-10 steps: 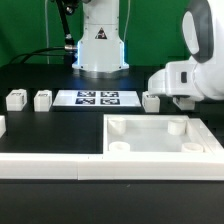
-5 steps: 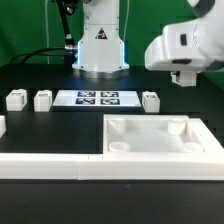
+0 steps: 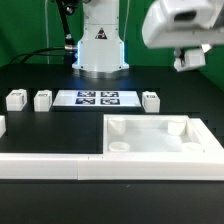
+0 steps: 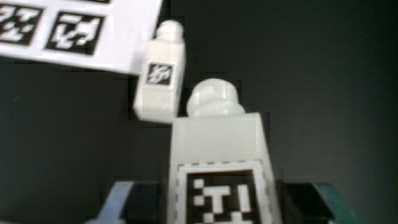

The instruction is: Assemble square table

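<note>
**Claw** (image 3: 190,60): clenched on one held leg (image 4: 217,140). The leg sits between the fingers (image 4: 128,202) with its tag facing the wrist camera.

**Change:** a second ago the claw sat low, close above the desk (image 3: 40,130). Half a second ago it was partway up. It is now higher again and slightly further toward the exterior view's right, well clear of the desk.

**Top** (image 3: 160,150): below the claw and nearer the exterior camera, flat on the desk. Unmoved.

**Spare leg** (image 3: 150,100): below the claw, toward the exterior view's left, just beside the marker board (image 3: 97,98). Unmoved.

**End leg** (image 3: 15,99) and **inner leg** (image 3: 42,99): beyond the board on that same side, well apart from the claw. Unmoved.
</note>
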Robot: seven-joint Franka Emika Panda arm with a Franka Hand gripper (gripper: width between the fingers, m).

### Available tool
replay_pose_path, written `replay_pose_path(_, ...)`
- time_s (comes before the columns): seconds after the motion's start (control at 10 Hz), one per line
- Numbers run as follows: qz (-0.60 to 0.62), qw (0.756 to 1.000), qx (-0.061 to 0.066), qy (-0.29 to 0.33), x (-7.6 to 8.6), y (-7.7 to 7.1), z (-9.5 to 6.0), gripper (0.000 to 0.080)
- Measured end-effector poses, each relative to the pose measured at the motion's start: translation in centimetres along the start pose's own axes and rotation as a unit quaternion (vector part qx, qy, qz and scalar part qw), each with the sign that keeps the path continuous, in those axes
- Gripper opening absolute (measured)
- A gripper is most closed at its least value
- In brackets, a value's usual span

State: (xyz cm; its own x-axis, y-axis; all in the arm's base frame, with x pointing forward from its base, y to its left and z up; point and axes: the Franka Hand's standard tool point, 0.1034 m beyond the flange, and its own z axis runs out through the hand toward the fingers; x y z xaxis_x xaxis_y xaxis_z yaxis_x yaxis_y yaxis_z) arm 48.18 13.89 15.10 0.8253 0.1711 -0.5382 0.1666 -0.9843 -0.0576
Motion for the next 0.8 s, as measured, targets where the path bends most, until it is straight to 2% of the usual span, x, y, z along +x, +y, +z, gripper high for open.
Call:
replay_pose_path(0.1,0.000,0.999,-0.006,0.038,-0.3,0.1,-1.1,0.0290)
replay_pose_path(0.2,-0.001,0.998,-0.007,0.063,-0.3,0.1,-0.6,0.0290)
replay_pose_path(0.5,-0.004,0.985,-0.007,0.174,1.2,0.2,-0.8,0.0290)
replay_pose_path(0.6,-0.031,0.973,-0.008,0.227,3.5,1.3,-0.4,0.0290)
replay_pose_path(0.7,-0.043,0.969,-0.009,0.245,5.1,2.5,-1.5,0.0290)
replay_pose_path(0.8,-0.069,0.951,-0.021,0.301,7.1,3.9,-4.4,0.0290)
